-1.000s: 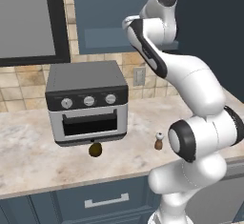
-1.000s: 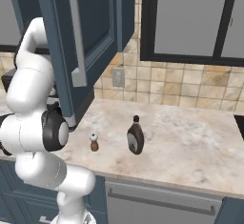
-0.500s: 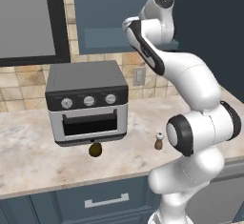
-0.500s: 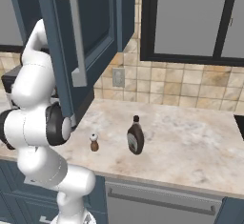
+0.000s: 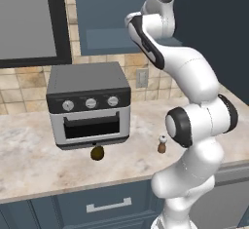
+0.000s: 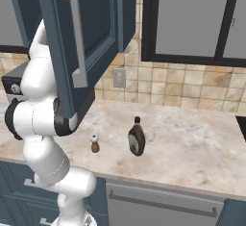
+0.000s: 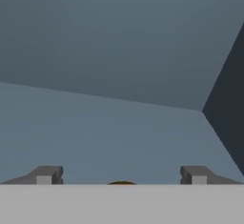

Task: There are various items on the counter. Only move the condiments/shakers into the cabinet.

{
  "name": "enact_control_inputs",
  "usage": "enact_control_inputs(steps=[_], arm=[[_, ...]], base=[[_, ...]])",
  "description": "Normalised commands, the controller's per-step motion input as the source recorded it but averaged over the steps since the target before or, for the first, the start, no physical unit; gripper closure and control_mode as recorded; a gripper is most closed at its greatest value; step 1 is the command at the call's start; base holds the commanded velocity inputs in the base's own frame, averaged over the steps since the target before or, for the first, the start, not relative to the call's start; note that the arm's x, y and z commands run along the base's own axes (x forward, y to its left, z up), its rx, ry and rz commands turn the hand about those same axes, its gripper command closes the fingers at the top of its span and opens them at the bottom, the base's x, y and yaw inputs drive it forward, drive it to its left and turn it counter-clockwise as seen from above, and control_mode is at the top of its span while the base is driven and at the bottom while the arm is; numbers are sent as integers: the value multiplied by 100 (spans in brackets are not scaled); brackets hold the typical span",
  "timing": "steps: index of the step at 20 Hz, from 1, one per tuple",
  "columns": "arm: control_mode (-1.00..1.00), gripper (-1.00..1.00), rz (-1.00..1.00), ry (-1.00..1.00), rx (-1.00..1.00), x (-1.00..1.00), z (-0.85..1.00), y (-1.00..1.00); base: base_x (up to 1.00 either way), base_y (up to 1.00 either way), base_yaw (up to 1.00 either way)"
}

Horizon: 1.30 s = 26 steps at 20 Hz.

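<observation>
Closest to the cameras, the white-topped shaker is seen standing upright on the counter, with the small round fruit to its left, just in front of the toaster oven. From the right base view the same shaker is found just beside the syrup bottle, the two apart and both upright on the marbled stone. Further back and higher, the arm is reached up into the open cabinet, whose door is swung out over the counter. Inside, the gripper is shown with its fingers spread wide apart and clamped on nothing. A small brown rounded top is glimpsed between the finger tips at the lower edge of the hand view; it is too little seen to be named with certainty. Beyond it the flat blue-grey shelf floor and the back wall of the cabinet are seen.
</observation>
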Motion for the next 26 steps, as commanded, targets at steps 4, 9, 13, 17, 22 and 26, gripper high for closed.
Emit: enact_control_inputs(steps=[4, 9, 13, 17, 22, 26], arm=[[-100, -100, 0, 0, 0, 4, -1, 0], [-100, -100, -1, -12, -5, 3, 0, 6], [-100, -100, -4, -31, -20, 2, 0, 32], [-100, -100, -3, -14, -8, -90, -23, 40], [-100, -100, -14, 2, 1, -100, -28, 11], [-100, -100, -26, 25, 4, -100, -27, 0]], base=[[0, 0, 0], [0, 0, 0], [0, 0, 0], [0, 0, 0], [0, 0, 0], [0, 0, 0]])
